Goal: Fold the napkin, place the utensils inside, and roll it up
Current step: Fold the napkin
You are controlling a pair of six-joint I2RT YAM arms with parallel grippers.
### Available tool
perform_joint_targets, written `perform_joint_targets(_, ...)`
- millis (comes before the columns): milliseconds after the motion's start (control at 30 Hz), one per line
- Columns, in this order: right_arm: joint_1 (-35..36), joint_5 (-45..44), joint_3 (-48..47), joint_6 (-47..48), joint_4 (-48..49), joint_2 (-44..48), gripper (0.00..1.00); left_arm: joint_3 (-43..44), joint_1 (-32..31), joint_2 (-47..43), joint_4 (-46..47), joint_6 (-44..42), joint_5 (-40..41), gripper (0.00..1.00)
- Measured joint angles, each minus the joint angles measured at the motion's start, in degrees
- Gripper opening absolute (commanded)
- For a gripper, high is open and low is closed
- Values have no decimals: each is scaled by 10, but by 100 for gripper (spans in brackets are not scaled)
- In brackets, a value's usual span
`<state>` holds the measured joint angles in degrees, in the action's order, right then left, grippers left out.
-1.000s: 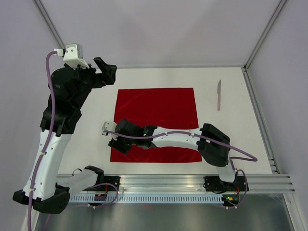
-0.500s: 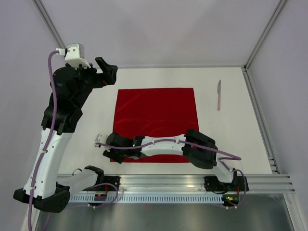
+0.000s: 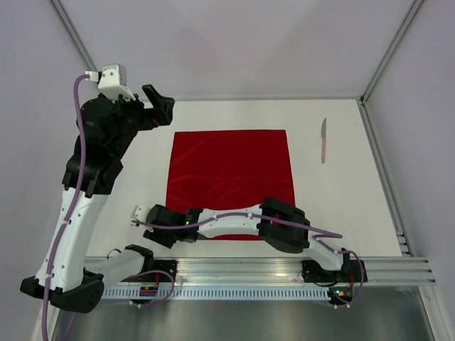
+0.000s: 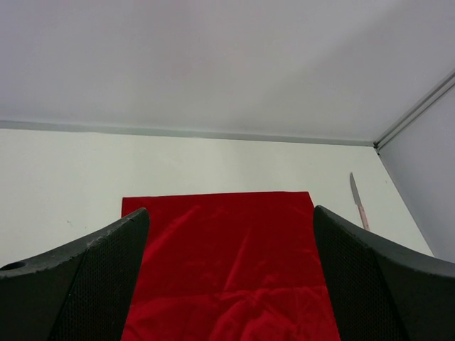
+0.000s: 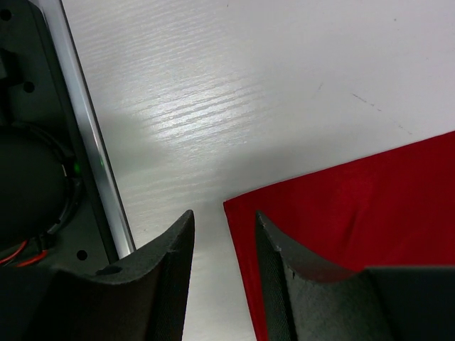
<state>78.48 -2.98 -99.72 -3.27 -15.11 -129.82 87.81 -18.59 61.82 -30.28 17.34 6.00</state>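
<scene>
The deep-red napkin point(image 3: 231, 167) lies spread flat on the white table point(image 3: 341, 206), with ripples near its front edge. My right gripper point(image 3: 158, 234) sits low at the napkin's near-left corner point(image 5: 242, 206). Its jaws point(image 5: 225, 213) are open and narrow, one on bare table and one over the cloth, with the cloth's edge in the gap. My left gripper point(image 3: 158, 103) hangs wide open and empty above the table beyond the napkin's far-left corner, and the napkin point(image 4: 227, 270) only appears between its fingers point(image 4: 231, 209) in its camera's view, far below. One utensil, a knife point(image 3: 323, 140), lies at the far right.
The knife point(image 4: 357, 202) rests close to the right wall. A metal rail point(image 3: 256, 273) runs along the near table edge, right beside my right gripper point(image 5: 85, 142). Pale walls close off the back and both sides.
My right arm has swung left and toward the near edge, from over the napkin's front part to its near-left corner, and its jaws have narrowed. The left arm has barely moved.
</scene>
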Motion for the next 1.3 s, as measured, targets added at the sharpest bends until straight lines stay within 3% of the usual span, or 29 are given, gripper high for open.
perform_joint_targets(533,4,-25,-23,-1,-4,-35,40,0,0,0,-9,-9,14,100)
perform_joint_targets(833,5,-27,-35,-2,-8,-42,10,0,0,0,-9,-15,15,100)
perform_joint_targets(1300,5,-24,-167,-4,-81,-49,7,0,0,-5,-9,-19,25,100)
